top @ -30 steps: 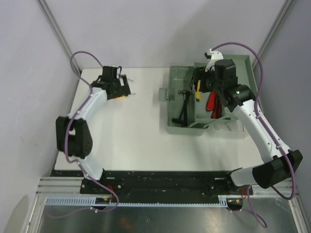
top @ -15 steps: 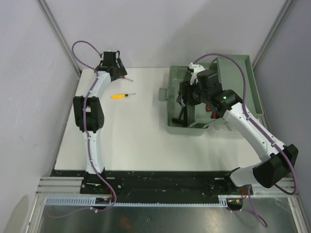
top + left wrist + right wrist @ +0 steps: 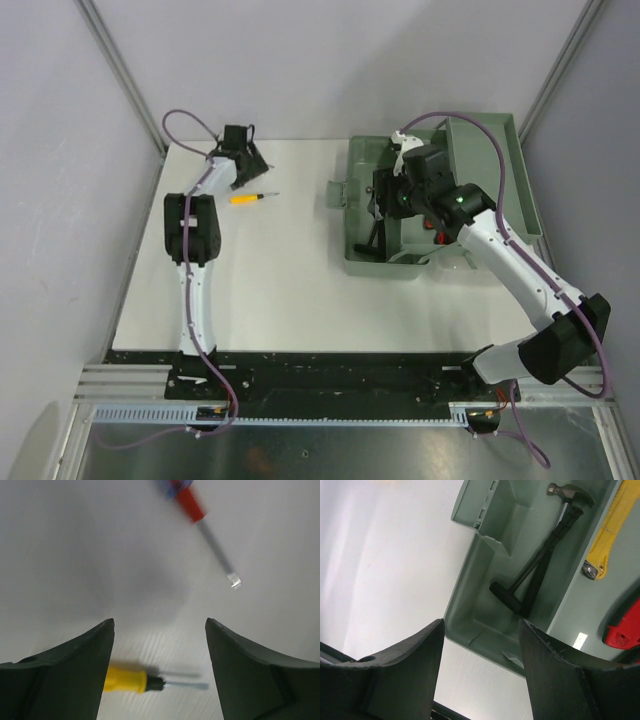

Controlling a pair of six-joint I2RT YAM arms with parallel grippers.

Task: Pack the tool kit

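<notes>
The grey-green toolbox (image 3: 362, 262) lies open at the table's right, its lid (image 3: 497, 140) tipped back. In its left compartment (image 3: 470, 595) lie a small hammer (image 3: 571, 493) and a black-handled tool (image 3: 532, 582). A yellow knife (image 3: 612, 525) and a red knife (image 3: 624, 629) lie in the part beside it. My right gripper (image 3: 481, 625) hangs open and empty over the box's left compartment. My left gripper (image 3: 160, 625) is open and empty above the table at the far left. A yellow screwdriver (image 3: 127, 679) lies below it and a red screwdriver (image 3: 192, 505) beyond it.
The yellow screwdriver (image 3: 250, 197) lies loose on the white table (image 3: 270, 290), just near of the left gripper (image 3: 243, 168). The toolbox latch (image 3: 336, 193) juts out to the left of the box. Grey walls close in at the back and both sides.
My left gripper moved down and swung toward the far edge, its jaws narrowing slightly. My right gripper moved left across the box.
</notes>
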